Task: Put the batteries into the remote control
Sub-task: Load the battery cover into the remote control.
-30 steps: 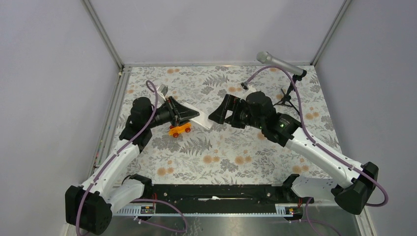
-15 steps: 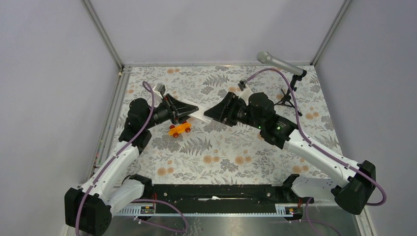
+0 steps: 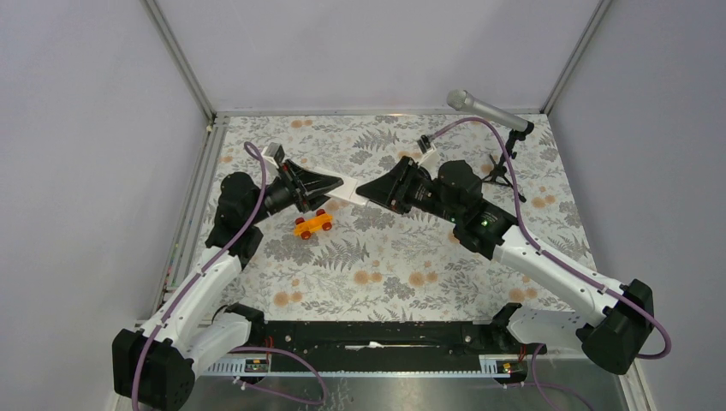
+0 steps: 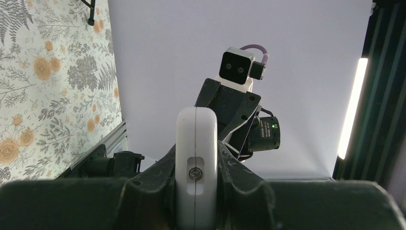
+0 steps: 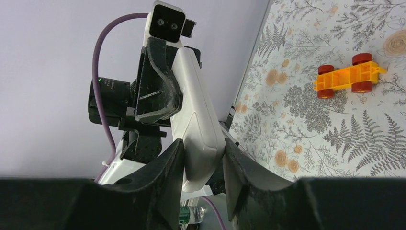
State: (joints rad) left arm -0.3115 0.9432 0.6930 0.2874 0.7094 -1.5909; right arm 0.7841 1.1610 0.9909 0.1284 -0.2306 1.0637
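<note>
The white remote control (image 3: 347, 190) hangs in the air above the flowered table, held between both arms. My left gripper (image 3: 330, 188) is shut on its left end; in the left wrist view the remote (image 4: 196, 139) stands edge-on between the fingers of that gripper (image 4: 196, 160), a small screw facing the camera. My right gripper (image 3: 370, 190) has come onto the other end. In the right wrist view both fingers of this gripper (image 5: 203, 158) press the sides of the remote's rounded tip (image 5: 201, 134). The batteries are out of view.
An orange toy car (image 3: 313, 224) with red wheels lies on the table just below the left gripper, and it shows as well in the right wrist view (image 5: 348, 79). A microphone (image 3: 481, 109) on a small black stand (image 3: 503, 167) stands at the back right.
My right gripper has moved left onto the remote's free end and its jaws have narrowed from wide open onto it. The left gripper lifted the remote slightly and kept its grip.
</note>
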